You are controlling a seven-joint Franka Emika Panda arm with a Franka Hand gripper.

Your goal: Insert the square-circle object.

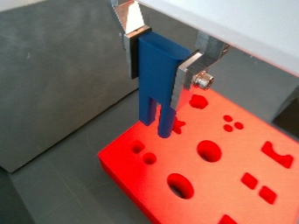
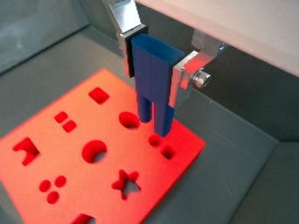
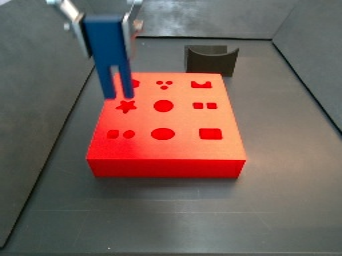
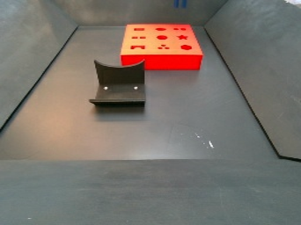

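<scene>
— Hand (image 1: pixel 159 59) first: what is it doing?

— Fingers (image 1: pixel 129 19) are closed on the square-circle object (image 1: pixel 158 80), clamping its flat blue body from both sides; both wrist views show this. The peg hangs upright below the hand, its two short legs pointing down.

— And directly under the hand?

— The red block (image 1: pixel 222 175). In both wrist views the legs end over the block's top face, near one edge. In a side view the peg (image 3: pixel 107 55) hangs over the star-shaped hole (image 3: pixel 126 104) and the row beside it. I cannot tell whether the leg tips touch the surface or float just above it.

— What else is on that block?

— Cut-outs of several shapes: round holes, small squares, a star, paired dots. A large round hole (image 2: pixel 93 152) sits away from the legs, toward the middle of the face.

— Farther from the hand?

— A dark grey curved holder (image 3: pixel 210 59) stands beyond the block, apart from it, on the dark table (image 3: pixel 160 215). In a side view the holder (image 4: pixel 118 84) is in front, the block (image 4: pixel 163 46) behind it, and the hand cannot be made out.
</scene>
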